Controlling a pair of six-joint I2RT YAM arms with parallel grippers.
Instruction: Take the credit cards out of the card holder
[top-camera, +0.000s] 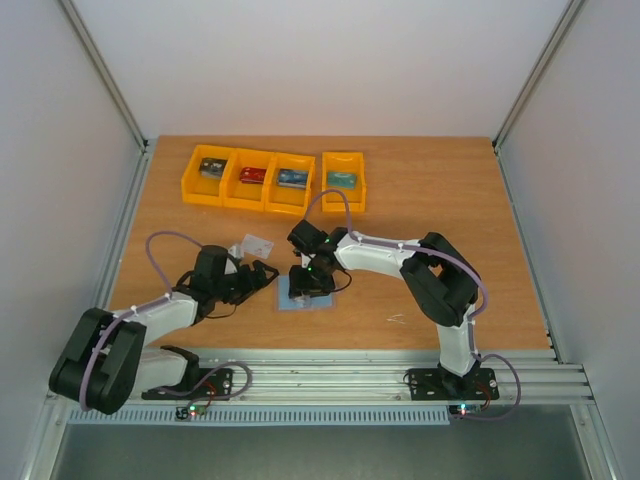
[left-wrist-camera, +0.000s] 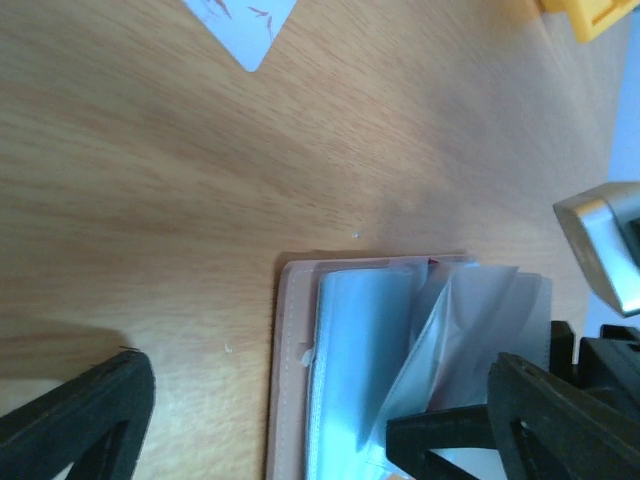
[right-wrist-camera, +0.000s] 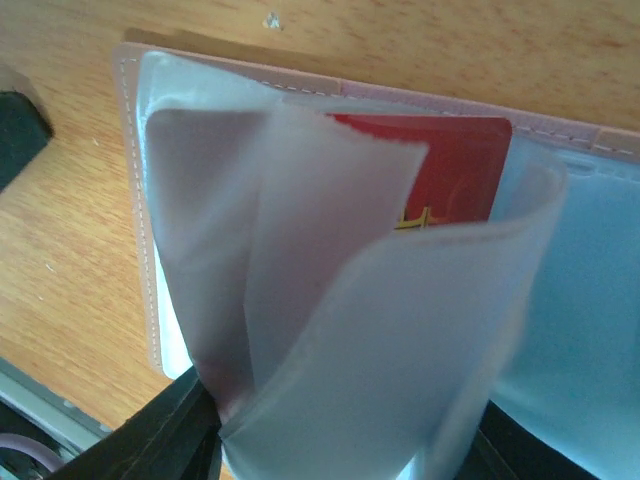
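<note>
The card holder (top-camera: 305, 298) lies open on the table, its pinkish edge (left-wrist-camera: 290, 380) and clear blue-grey sleeves (left-wrist-camera: 365, 370) visible in the left wrist view. My right gripper (top-camera: 306, 276) (right-wrist-camera: 340, 445) is over it, partly open around a bunch of its plastic sleeves (right-wrist-camera: 330, 330), which bow upward. Behind them a red credit card (right-wrist-camera: 445, 170) sits in a sleeve. A pale whitish credit card (top-camera: 255, 245) (left-wrist-camera: 245, 25) lies loose on the wood beyond the holder. My left gripper (top-camera: 262, 272) (left-wrist-camera: 320, 440) is open, straddling the holder's left side.
A row of orange bins (top-camera: 210, 175) (top-camera: 343, 180) with small items stands at the back of the table. A corner of one bin (left-wrist-camera: 590, 15) shows in the left wrist view. The metal rail (top-camera: 330, 375) runs along the near edge.
</note>
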